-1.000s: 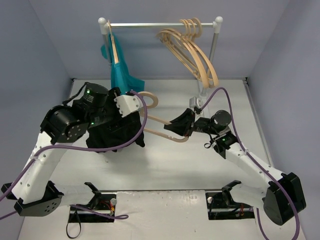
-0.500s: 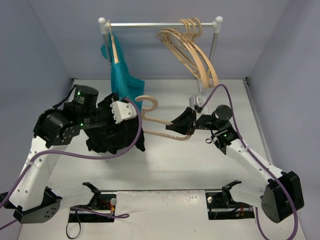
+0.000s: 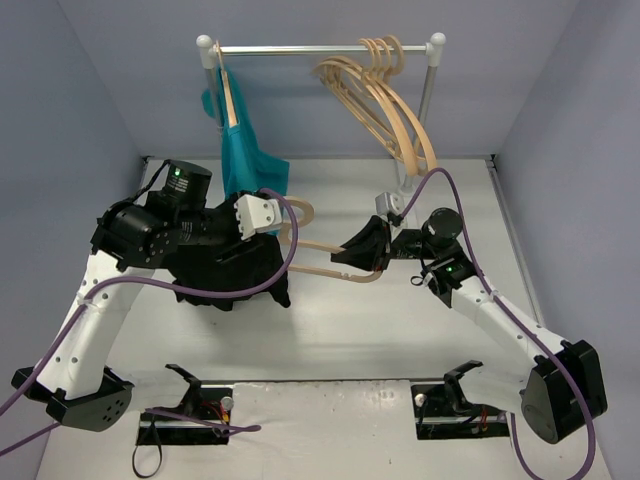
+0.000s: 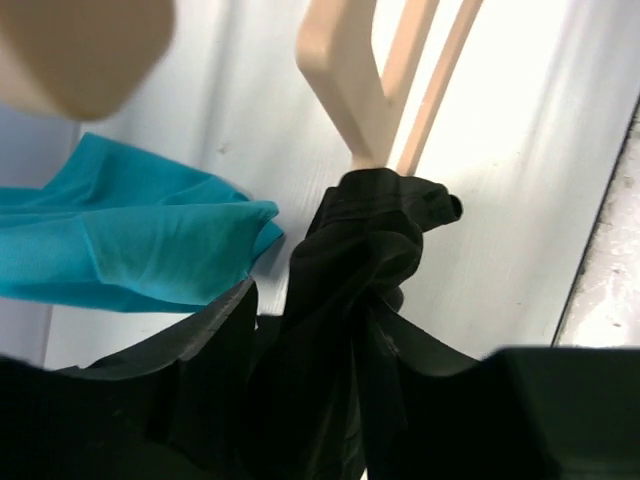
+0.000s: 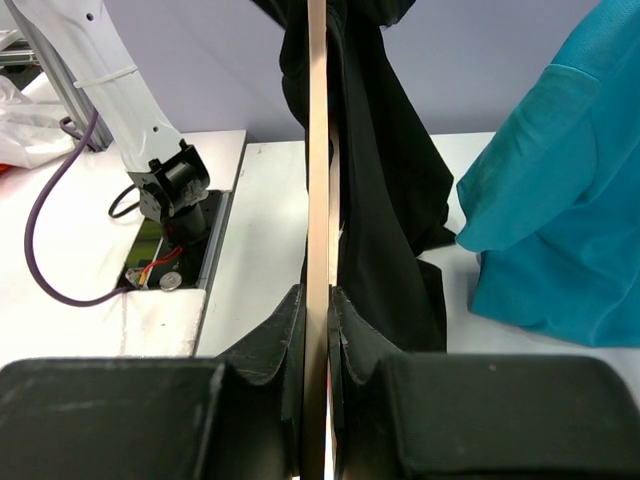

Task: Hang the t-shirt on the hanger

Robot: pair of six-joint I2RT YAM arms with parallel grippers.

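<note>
Left fingers (image 4: pixel 560 410) — closing on bunched t-shirt (image 4: pixel 360 240) | right fingers (image 5: pixel 110 410) — clenched on hanger (image 5: pixel 317 200)

Bright, even light — soft shadows; wrist-cam foregrnd blurred.

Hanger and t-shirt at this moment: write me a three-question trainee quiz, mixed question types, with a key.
1. True or false: the right pincer is clamped shut on the hanger.
2. In the top view, the teal garment hangs at which end of the rail? A) left B) middle C) right
3. Fill in: in the left wrist view, the end of one hanger arm disappears into the black ___.
Key: 1 true; 2 A; 3 t-shirt.
</note>
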